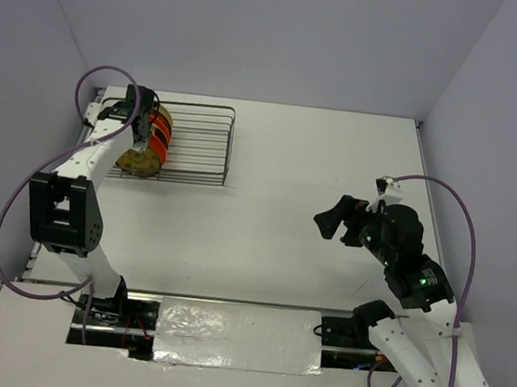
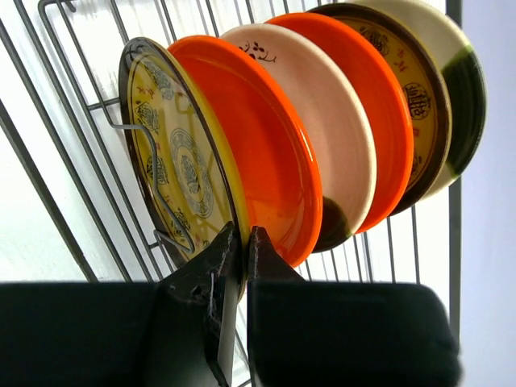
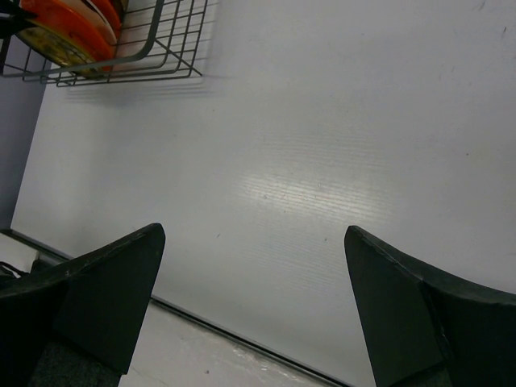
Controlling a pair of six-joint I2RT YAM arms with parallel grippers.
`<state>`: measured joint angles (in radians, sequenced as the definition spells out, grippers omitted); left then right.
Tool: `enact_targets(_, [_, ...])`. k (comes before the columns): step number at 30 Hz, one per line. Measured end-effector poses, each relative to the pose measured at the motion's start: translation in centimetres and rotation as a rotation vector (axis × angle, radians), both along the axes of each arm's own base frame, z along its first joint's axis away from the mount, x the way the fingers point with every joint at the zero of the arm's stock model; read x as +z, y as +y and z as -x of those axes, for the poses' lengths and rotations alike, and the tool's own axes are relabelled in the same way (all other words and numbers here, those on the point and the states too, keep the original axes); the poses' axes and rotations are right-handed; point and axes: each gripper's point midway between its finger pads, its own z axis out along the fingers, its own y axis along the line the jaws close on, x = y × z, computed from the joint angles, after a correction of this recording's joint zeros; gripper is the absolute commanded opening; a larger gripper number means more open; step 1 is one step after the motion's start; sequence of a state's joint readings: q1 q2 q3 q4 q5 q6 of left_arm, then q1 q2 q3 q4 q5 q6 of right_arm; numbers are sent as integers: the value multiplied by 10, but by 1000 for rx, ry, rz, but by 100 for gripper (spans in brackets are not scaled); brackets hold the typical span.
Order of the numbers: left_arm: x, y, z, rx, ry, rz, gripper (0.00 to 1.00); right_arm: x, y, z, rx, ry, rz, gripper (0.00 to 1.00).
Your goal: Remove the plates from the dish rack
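Likely step: pulling the first plate out. Pinched on the upper rim of the yellow plate [image 2: 173, 161] with the left gripper [image 2: 239, 242], jaws nearly together, nothing but that rim between. Standing on edge with the other plates [image 1: 150, 139] at the left end of the rack [image 1: 199, 140], far-left corner of the table [image 1: 272, 242]. Six in the row by wrist-view count. Orange plate [image 2: 262, 153] right behind the yellow one; touching or not, cannot tell. Right gripper [image 3: 254, 232] spread wide, holding nothing, hanging over bare table well apart from the rack.

To do it well: check for a firm bite first. Glossy and held only by a thin edge, so probably prone to pivoting. Lift along the plate's own plane, no twisting, until clear of the wire divider [image 2: 133, 126] hooked across its face. Lean away from the orange plate, not into it, to avoid tipping the row. Lay flat on open table, away from the rack. Keep the right gripper out of the path.
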<state>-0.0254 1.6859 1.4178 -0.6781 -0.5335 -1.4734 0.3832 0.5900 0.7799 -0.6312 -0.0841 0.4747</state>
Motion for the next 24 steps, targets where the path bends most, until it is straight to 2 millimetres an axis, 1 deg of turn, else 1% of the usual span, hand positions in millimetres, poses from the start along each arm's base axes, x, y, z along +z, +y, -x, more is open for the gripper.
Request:
enact_targets(3, [4, 1, 4, 2, -11, 0, 0, 1, 0, 1, 4, -5, -3, 100])
enact_targets(5, [11, 1, 10, 6, -27, 3, 0, 2, 1, 1, 6, -5, -5, 100])
enact_targets(7, [23, 1, 13, 9, -56, 5, 0, 1, 1, 1, 8, -4, -6, 100])
enact_targets(9, [39, 1, 16, 11, -96, 7, 0, 1, 1, 2, 9, -4, -6, 100])
enact_targets(14, [83, 4, 29, -1, -191, -16, 0, -1, 1, -1, 5, 5, 0, 100])
enact_targets(18, [130, 6, 39, -87, -240, -95, 0, -6, 2, -8, -10, 36, 15, 100])
enact_targets(20, [155, 5, 39, -143, -278, -142, 0, -2, 5, -13, -7, 38, 10, 100])
enact_targets(22, [181, -3, 38, -228, -312, -201, 0, 5, 10, -19, 2, 31, -6, 100])
enact_targets(24, [203, -25, 35, -372, -327, -282, 0, 15, 14, -25, 4, 28, -23, 100])
